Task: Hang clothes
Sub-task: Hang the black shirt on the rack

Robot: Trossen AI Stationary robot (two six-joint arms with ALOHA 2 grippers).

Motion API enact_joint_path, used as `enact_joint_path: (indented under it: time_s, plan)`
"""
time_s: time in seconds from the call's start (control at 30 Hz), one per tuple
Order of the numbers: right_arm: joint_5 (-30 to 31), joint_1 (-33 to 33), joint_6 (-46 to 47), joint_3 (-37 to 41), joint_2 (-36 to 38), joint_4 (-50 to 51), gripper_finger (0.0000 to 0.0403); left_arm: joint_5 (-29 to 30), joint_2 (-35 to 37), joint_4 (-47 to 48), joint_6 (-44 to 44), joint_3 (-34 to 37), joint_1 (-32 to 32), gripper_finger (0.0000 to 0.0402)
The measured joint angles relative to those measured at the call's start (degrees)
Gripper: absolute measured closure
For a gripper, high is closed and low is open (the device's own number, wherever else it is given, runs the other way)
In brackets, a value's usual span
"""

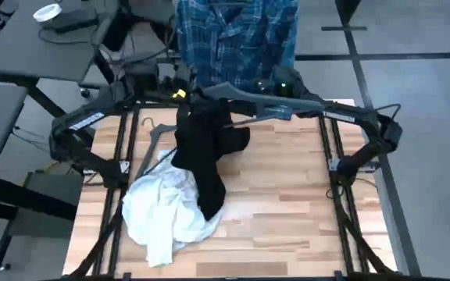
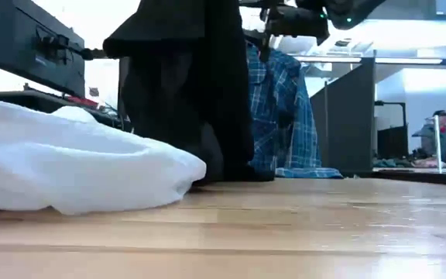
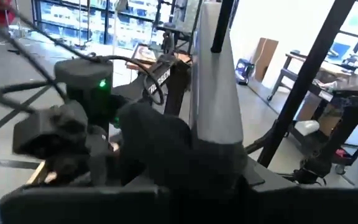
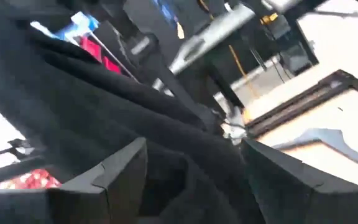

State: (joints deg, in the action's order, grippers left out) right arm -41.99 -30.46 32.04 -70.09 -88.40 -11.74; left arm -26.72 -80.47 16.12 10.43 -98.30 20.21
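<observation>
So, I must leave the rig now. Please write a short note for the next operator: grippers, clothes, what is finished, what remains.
Left gripper: at the table's far edge, by the top of the black top; fingers not readable.
Right gripper: open, fingers either side of the black fabric.
Black top: lifted, its lower end trailing onto the white top.
Plaid shirt: already hanging beyond the far edge.
White top: heaped on the table, not started.
Spare hanger: on the table.
Left: hang black, then white.
</observation>
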Motion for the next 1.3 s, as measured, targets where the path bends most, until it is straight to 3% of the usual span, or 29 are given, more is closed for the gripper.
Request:
enact_joint_path:
  time_s: [0.2, 0.47, 0.6, 0.77, 0.83, 1.07, 1.2, 1.3]
  plan:
    - [0.2, 2.6, -5.8, -0.6, 1.1, 5.6, 0.0159, 0.0, 0.1, -0.3, 0.1, 0.0, 0.0, 0.0356]
    - [6.3, 4.3, -7.3, -0.6, -0.9, 7.5, 0.0169, 0.0, 0.1, -0.6, 0.3, 0.0, 0.0, 0.0356]
    - [7.4, 3.6, -7.3, -0.6, -2.1, 9.1, 0.0225, 0.1, 0.1, -1.3, 0.4, 0.0, -0.8, 0.0356]
    - [7.5, 2.0, -12.8, -0.6, -2.8, 12.1, 0.0359, 0.2, 0.1, -1.9, 0.4, 0.0, -1.9, 0.0356]
    - [8.7, 1.0, -13.1, -0.6, -2.7, 12.4, 0.039, 0.3, 0.1, -1.7, 0.6, 0.0, -2.1, 0.0356]
    - [16.3, -5.3, -18.9, -0.6, 1.1, 19.5, 0.0402, 2.0, 0.1, 5.9, 1.0, 0.0, -2.2, 0.0356]
    - [17.5, -10.8, -24.1, -0.6, 4.5, 26.9, 0.0402, 9.4, 0.6, 14.1, 0.7, 0.0, -2.3, 0.0356]
    - [17.5, -14.9, -26.5, -0.6, 7.2, 30.8, 0.0403, 11.6, 0.6, 18.7, 0.8, 0.0, -2.2, 0.0356]
